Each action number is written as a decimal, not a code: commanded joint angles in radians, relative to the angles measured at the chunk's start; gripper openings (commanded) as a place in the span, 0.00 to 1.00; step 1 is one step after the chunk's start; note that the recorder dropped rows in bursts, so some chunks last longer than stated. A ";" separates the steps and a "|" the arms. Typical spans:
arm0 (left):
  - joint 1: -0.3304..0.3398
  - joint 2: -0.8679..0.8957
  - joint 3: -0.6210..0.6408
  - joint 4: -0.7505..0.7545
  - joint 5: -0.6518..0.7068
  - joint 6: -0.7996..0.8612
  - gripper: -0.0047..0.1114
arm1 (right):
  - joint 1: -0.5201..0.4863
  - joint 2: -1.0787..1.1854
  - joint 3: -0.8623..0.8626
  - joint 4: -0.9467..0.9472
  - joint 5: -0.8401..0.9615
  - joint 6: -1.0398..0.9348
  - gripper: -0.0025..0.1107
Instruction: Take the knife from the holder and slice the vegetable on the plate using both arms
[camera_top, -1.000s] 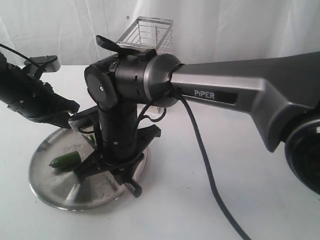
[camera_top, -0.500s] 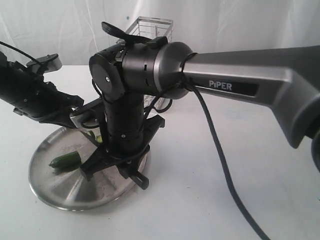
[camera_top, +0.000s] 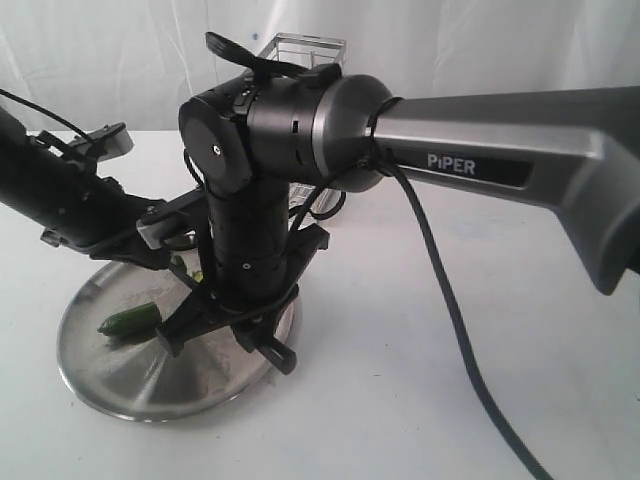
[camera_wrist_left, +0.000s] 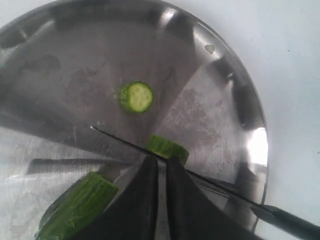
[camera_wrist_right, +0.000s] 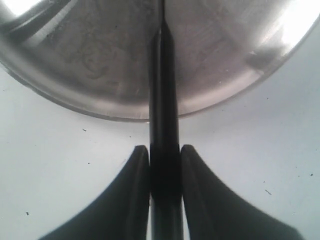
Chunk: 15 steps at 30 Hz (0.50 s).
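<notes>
White desk (camera_top: 400, 380) bore a round brushed-steel plate (camera_wrist_left: 240, 90). Right fingers (camera_wrist_right: 135, 190) clenched the slim black knife (camera_wrist_right: 164, 100) by its stiff handle. The glossy green cucumber (camera_wrist_left: 82, 200) looked slippery. I couldn't tell the left fingers' (camera_wrist_left: 140, 200) grip.

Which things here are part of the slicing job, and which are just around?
Job:
- knife, held in the right gripper
- left gripper
- vegetable, plus a cut slice
- plate
- holder

Not job:
- cable
- table
- backdrop
</notes>
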 joint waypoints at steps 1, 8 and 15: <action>0.000 0.019 -0.002 -0.070 -0.001 0.048 0.15 | -0.006 -0.016 0.005 0.002 0.000 -0.009 0.02; -0.001 0.071 -0.002 -0.140 -0.074 0.100 0.15 | -0.006 -0.024 0.005 0.004 0.004 -0.009 0.02; 0.001 0.046 -0.044 -0.168 -0.058 0.111 0.15 | -0.006 -0.044 0.005 0.004 0.008 -0.009 0.02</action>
